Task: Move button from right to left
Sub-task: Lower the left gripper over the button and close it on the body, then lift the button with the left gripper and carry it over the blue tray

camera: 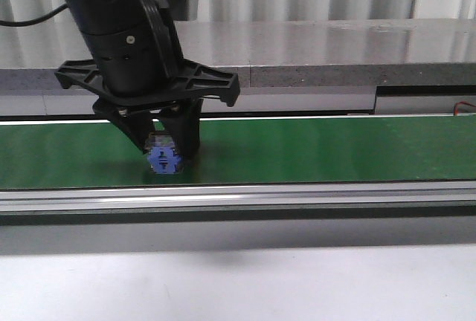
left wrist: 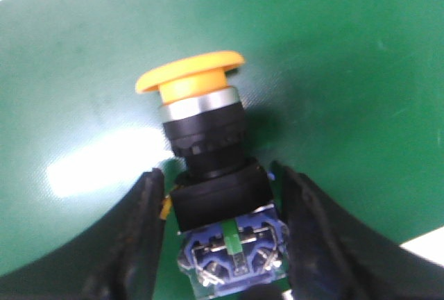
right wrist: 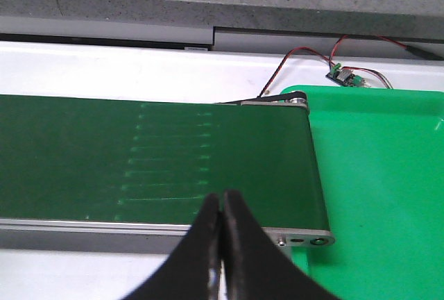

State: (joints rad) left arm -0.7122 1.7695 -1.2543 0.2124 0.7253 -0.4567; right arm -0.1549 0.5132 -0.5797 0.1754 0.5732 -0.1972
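Left gripper (left wrist: 225,244): clenched on the button (left wrist: 208,168), one black finger (left wrist: 135,237) on each side of its black housing, low over the green conveyor belt (camera: 335,157).

Button: yellow-orange mushroom cap, silver ring, black collar, blue contact block (camera: 163,160) with screw terminals and a small green tab. In the front view only the blue block shows, between the fingertips, at or just above the belt surface on the left part of the belt; whether it touches cannot be told. The wrist view shows it lying sideways in the grasp, cap pointing away from the fingers.

Right gripper (right wrist: 222,244): pressed closed with nothing in it, hovering near the belt's far right end, beside a bright green tray (right wrist: 374,175). A small circuit board (right wrist: 343,76) with red and black wires lies behind that tray.

Handling note, as judgement: the item appears already at the left side, but the step is picking up. Keep the fingers shut, lift the button off the belt and carry it further left, then part the fingers evenly so the round cap does not roll it.

Markings: no brand, label or writing legible on the button, belt or arm.
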